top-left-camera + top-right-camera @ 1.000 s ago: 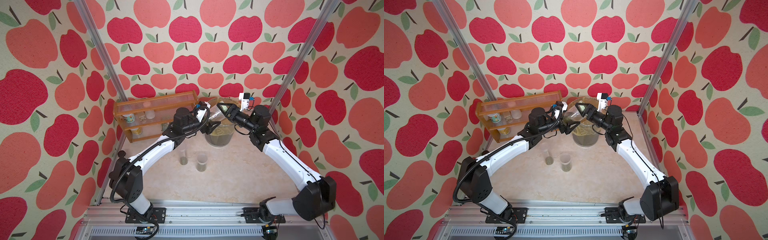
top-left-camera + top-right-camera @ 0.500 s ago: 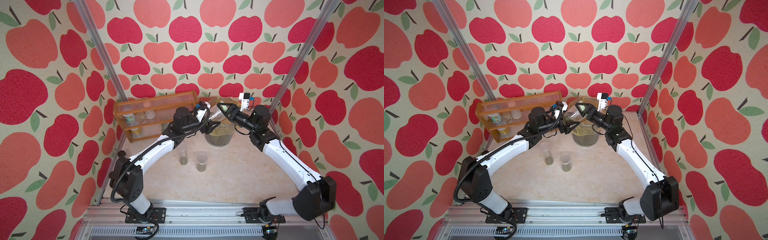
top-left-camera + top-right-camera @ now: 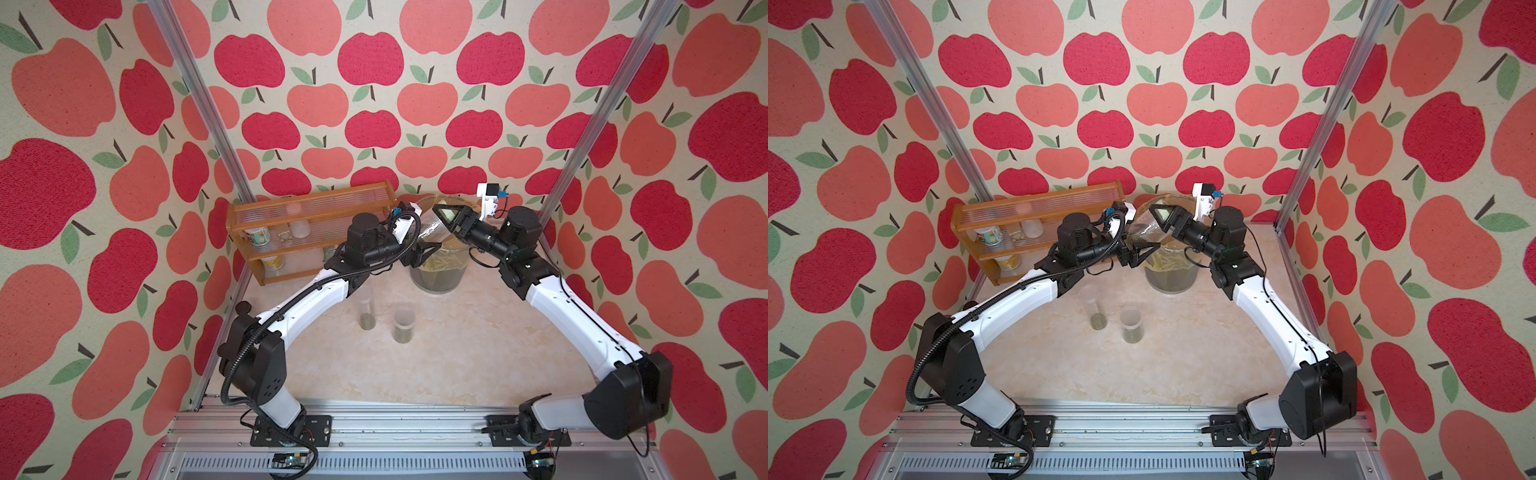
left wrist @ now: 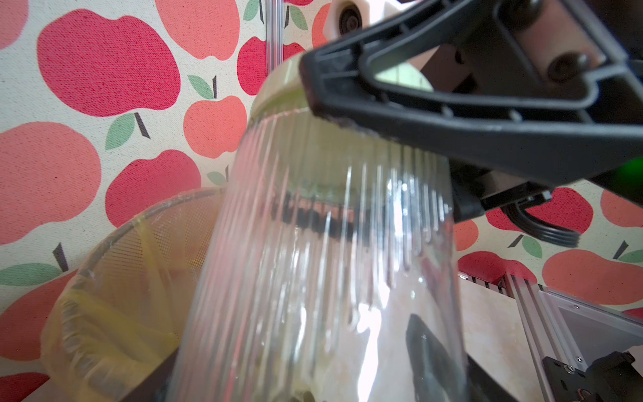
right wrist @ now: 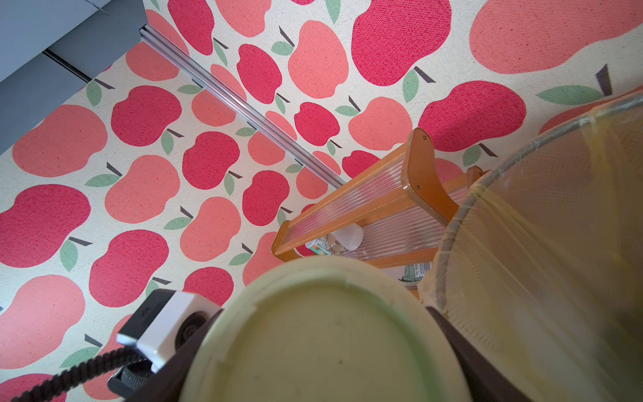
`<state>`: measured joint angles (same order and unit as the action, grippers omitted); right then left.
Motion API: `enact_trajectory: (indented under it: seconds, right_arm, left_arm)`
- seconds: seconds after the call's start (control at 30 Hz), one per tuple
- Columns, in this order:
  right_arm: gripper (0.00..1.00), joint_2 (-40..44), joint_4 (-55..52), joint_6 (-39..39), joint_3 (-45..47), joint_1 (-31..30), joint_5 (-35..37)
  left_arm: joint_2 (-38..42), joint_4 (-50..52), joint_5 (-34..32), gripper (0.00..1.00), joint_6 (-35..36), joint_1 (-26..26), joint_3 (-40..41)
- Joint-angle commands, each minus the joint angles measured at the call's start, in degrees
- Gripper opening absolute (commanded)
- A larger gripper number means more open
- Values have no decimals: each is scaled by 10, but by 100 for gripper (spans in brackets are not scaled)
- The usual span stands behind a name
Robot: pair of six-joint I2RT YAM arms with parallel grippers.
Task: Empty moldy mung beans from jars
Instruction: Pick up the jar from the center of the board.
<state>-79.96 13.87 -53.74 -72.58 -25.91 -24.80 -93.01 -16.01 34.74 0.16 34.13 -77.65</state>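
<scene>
Two arms here, left arm (image 3: 307,307) and right arm (image 3: 569,316), meeting at the back of the table. One wooden rack (image 3: 311,195) sits against the wall, with one mesh bin (image 3: 436,278) lined with a yellowish bag just beside it.

Three clear jars total. The tall narrow jar (image 3: 366,307) and the shorter jar (image 3: 404,326) stand upright near each other mid-table, well apart from the grippers. The wide jar (image 3: 1142,228) is up in the air over the bin's rim.

The right gripper (image 3: 1160,216) is clamped on the pale green lid (image 5: 330,341), which sits on the wide jar. The left gripper (image 3: 1140,251) has its fingers either side of the jar's ribbed body and looks closed on it, though the contact is only seen blurred through the plastic.

Mung beans: three little heaps, one per jar, e.g. (image 3: 367,322), (image 3: 402,334) and (image 3: 1137,239).

Hard to see: the rack's ribbed panels blur what's inside. I count two printed cans (image 3: 257,237) and the rest is mush. Can't tell if the tall jar has a lid.

The wide jar is tilted, long axis running gripper to gripper, lid end toward the right gripper, base toward the left one, beans pooled at the base.
</scene>
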Motion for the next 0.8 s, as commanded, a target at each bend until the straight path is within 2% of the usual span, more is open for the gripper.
enact_trajectory:
  seconds: [0.0,0.33,0.77]
  right_arm:
    - [60,-15,-20,19,-32,-28,-21]
    - [61,-50,21,-3,-16,-39,-27]
    - [65,-49,34,5,-5,-39,-23]
  left_arm:
    - [6,-12,-17,66,42,10,-22]
    - [0,4,38,57,12,2,-46]
    - [10,-8,46,51,-11,-3,-47]
